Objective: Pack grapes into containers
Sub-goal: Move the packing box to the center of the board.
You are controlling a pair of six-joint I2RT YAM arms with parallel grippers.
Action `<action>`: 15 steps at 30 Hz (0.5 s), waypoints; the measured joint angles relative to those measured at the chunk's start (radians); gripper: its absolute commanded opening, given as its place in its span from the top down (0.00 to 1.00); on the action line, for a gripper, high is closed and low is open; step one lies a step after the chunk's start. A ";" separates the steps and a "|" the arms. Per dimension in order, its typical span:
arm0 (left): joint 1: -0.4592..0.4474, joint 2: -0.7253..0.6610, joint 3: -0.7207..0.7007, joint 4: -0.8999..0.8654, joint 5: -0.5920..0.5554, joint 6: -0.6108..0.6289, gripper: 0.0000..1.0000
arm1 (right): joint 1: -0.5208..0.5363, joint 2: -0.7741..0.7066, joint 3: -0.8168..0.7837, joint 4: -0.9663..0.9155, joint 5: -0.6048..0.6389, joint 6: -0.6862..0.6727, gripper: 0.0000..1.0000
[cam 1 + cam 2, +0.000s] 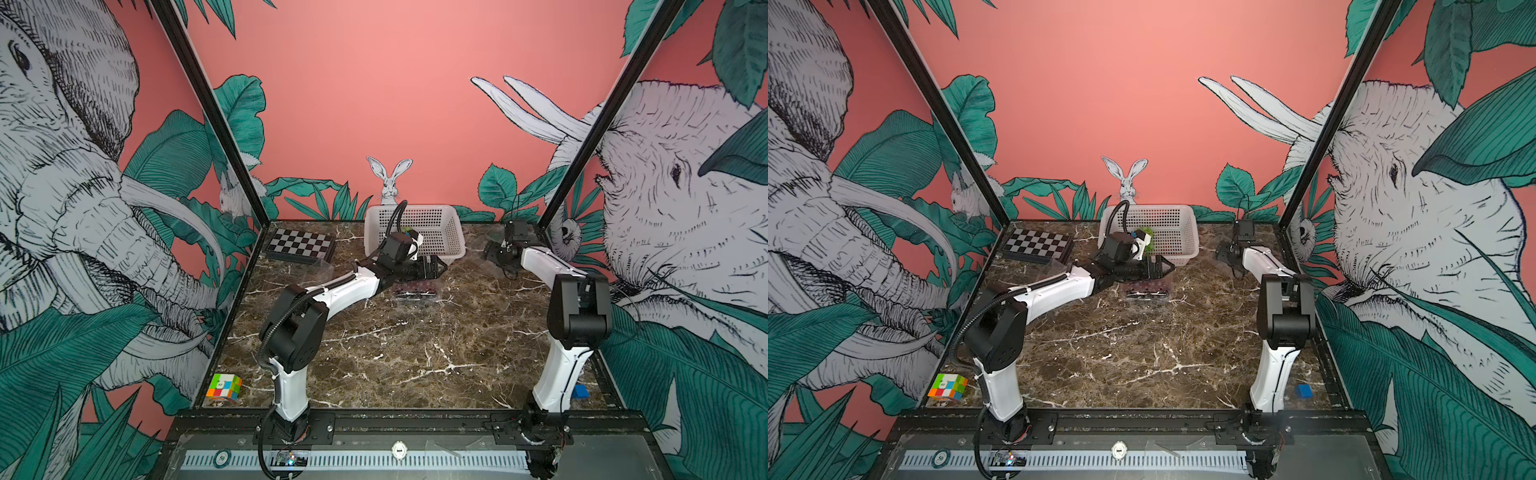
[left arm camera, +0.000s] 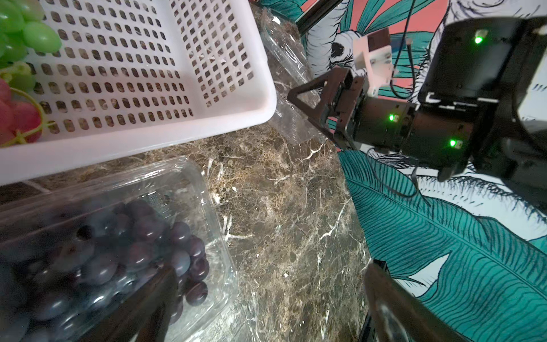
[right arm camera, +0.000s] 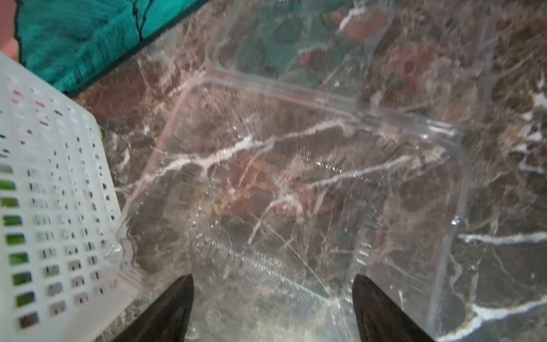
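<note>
A clear container (image 1: 415, 293) of dark purple grapes (image 2: 142, 242) stands in front of the white basket (image 1: 451, 232). Just above it hovers my left gripper (image 1: 441, 268), open and holding nothing; in the left wrist view (image 2: 266, 299) one finger overlaps the dark grapes. Green grapes (image 2: 26, 32) and red grapes (image 2: 14, 118) lie in the basket. To the basket's right sits an empty clear container (image 3: 296, 192) with its hinged lid (image 3: 296, 44) laid back. My right gripper (image 3: 273, 287) hangs open over its near edge, also seen in a top view (image 1: 490, 251).
A folded chessboard (image 1: 300, 245) lies at the back left, with a faint clear container (image 1: 318, 266) by its front corner. A Rubik's cube (image 1: 224, 387) sits at the front left corner and a blue block (image 1: 580, 391) at the front right. Enclosure walls close in both sides.
</note>
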State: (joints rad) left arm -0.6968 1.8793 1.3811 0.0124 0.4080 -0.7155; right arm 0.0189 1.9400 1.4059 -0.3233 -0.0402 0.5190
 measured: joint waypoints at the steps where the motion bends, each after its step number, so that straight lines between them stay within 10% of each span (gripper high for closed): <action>1: 0.000 0.003 0.000 0.000 0.001 -0.002 0.01 | 0.000 -0.015 -0.028 0.004 -0.003 0.000 0.17; 15: -0.031 0.008 0.002 0.023 0.024 -0.029 0.01 | -0.004 -0.306 -0.443 0.040 -0.005 -0.050 0.19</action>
State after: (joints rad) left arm -0.7280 1.8877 1.3830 0.0357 0.4320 -0.7448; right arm 0.0151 1.6337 0.9630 -0.2829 -0.0456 0.4694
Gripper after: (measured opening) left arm 0.994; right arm 0.813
